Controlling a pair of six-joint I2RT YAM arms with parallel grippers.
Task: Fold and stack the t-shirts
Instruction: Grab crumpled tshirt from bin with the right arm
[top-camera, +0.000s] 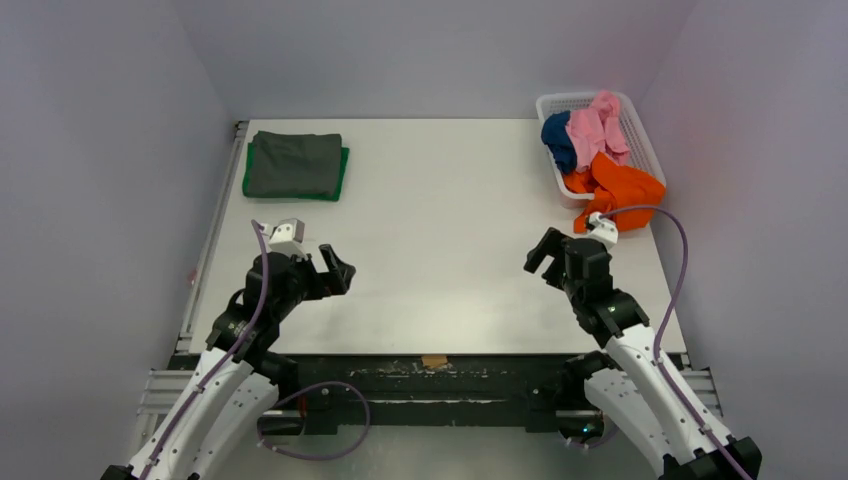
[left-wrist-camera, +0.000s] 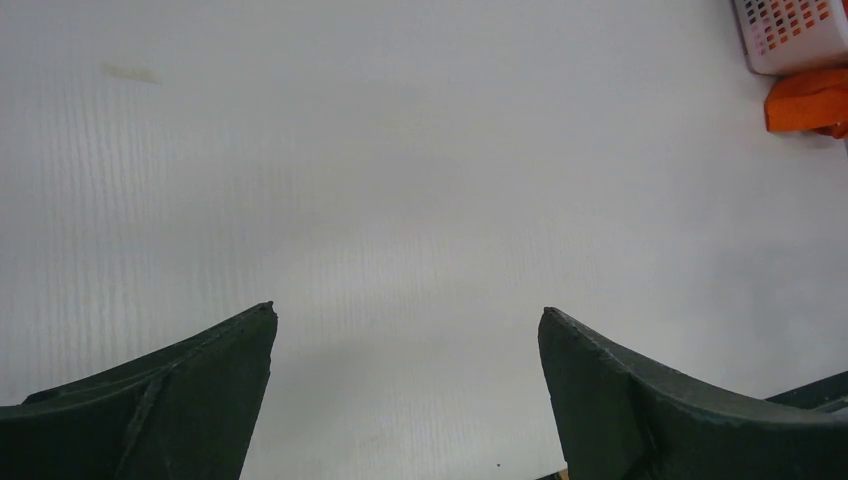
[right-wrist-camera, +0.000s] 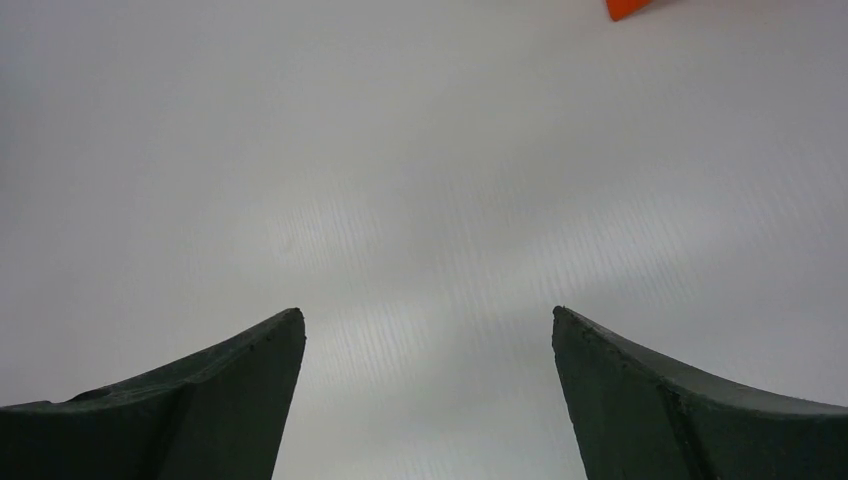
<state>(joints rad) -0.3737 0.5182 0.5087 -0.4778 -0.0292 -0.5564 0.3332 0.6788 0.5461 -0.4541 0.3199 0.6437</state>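
Only the overhead shows the dark grey t-shirt (top-camera: 295, 163) folded on the green t-shirt (top-camera: 344, 172) in the far-left corner. It also shows the pink t-shirt (top-camera: 590, 125), navy t-shirt (top-camera: 557, 140) and orange t-shirt (top-camera: 620, 190) heaped in the basket (top-camera: 640, 130) far right. The wrist cams mostly catch a bit of orange. The left gripper (top-camera: 338, 268) and right gripper (top-camera: 545, 258) both gape wide, holding nothing, near the front edge.

A thin border of the green t-shirt (top-camera: 344, 172) showed beneath the dark grey t-shirt (top-camera: 295, 163) lying on it; the navy t-shirt (top-camera: 557, 138) sat beside the pink t-shirt (top-camera: 590, 125) in the basket (top-camera: 646, 140); the left wrist view cut the basket and the orange t-shirt (left-wrist-camera: 808, 98) at its right edge; the right wrist view caught just an orange sliver at its top; the fingers of the left hand (left-wrist-camera: 407, 315) and right hand (right-wrist-camera: 428, 315) ran off the bottom of their views; a tan scrap (top-camera: 434, 361) at the near edge of the counter (top-camera: 440, 220) was too small to identify.
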